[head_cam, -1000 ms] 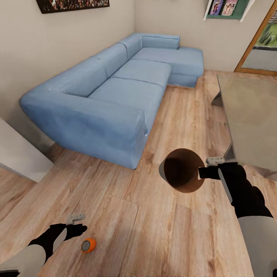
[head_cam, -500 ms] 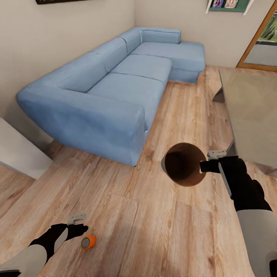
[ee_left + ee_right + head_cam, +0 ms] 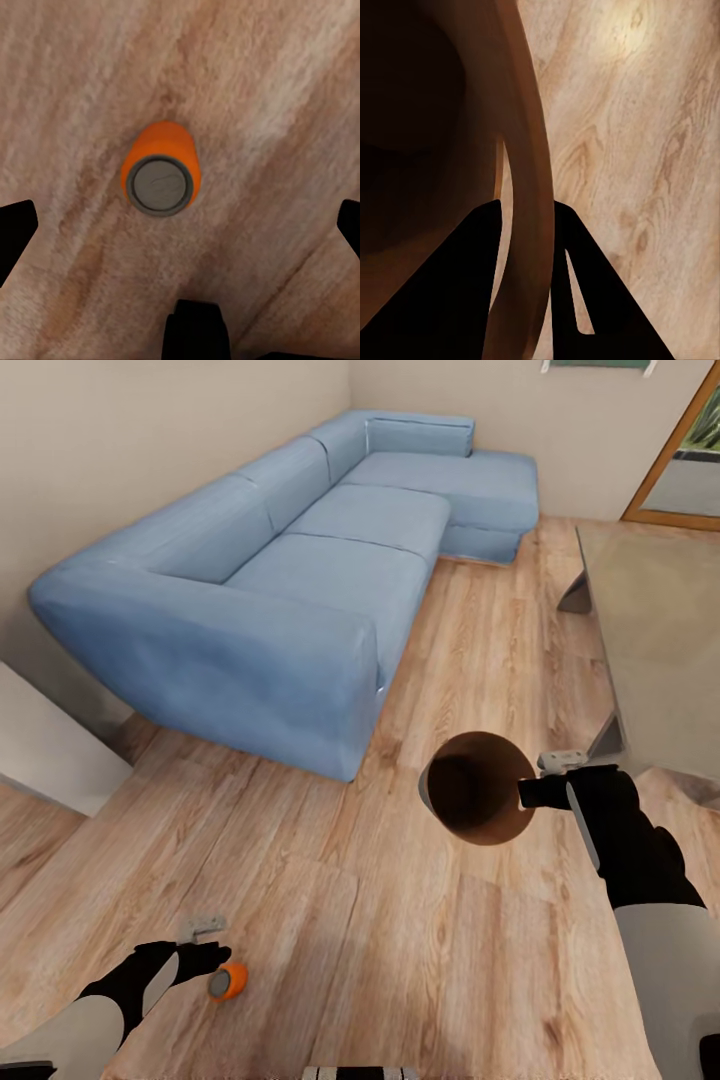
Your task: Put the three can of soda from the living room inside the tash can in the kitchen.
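1. While the orange soda can [image 3: 161, 172] is standing upright on the plank floor [image 3: 400, 960], the left gripper [image 3: 205, 958] is hovering above it, fingers spread wide.
2. Light, rigid and slick, the can is probably wanting a mid-wall grip.
3. The right gripper [image 3: 530, 792] is pinching the trash can [image 3: 475, 788] rim.

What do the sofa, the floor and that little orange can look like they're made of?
The sofa looks upholstered in matte blue fabric: soft, rounded cushions, no shine. The floor looks like light wood planks, with visible grain and board seams. The orange can seems metal: a dull grey end with a rim, a painted orange body. Being rendered, these are only appearances.
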Controlling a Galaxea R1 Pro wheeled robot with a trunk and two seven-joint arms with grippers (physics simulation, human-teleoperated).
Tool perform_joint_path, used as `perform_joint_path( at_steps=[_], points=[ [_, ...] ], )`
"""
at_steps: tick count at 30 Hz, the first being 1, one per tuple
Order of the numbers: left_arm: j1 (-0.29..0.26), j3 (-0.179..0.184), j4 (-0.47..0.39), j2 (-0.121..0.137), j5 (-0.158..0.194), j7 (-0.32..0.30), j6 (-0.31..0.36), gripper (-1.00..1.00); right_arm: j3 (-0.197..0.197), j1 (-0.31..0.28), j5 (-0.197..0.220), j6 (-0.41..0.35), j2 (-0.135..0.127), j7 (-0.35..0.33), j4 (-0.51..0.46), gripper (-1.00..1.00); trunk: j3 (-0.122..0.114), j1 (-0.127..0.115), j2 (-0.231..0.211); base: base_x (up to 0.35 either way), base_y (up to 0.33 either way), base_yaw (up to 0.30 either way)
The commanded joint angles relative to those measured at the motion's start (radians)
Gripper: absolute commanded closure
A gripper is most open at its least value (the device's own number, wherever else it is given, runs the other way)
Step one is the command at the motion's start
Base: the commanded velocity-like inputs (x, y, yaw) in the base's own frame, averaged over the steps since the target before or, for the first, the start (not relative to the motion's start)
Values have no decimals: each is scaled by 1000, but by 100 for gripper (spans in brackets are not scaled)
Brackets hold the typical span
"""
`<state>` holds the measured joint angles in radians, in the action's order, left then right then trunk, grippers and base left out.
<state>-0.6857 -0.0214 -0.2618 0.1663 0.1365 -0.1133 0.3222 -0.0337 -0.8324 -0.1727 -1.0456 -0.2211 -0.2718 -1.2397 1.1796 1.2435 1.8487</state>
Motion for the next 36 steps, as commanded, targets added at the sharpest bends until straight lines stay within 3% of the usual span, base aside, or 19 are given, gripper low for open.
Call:
perform_joint_path(
  at_steps=[1,8,14,36],
  points=[
    [0,0,0,0,0,0,0,-100,0,-1,21,-2,0,-6,0,100,5,4,7,0,0,0],
    [0,0,0,-1,0,0,0,-100,2,-1,21,-2,0,-6,0,100,38,31,56,0,0,0],
    [0,0,1,-1,0,0,0,-100,27,-1,21,-2,0,-6,0,100,66,54,98,0,0,0],
    [0,0,1,-1,0,1,0,-100,33,-73,19,-2,0,-6,-3,100,75,54,98,0,0,0]
  ],
)
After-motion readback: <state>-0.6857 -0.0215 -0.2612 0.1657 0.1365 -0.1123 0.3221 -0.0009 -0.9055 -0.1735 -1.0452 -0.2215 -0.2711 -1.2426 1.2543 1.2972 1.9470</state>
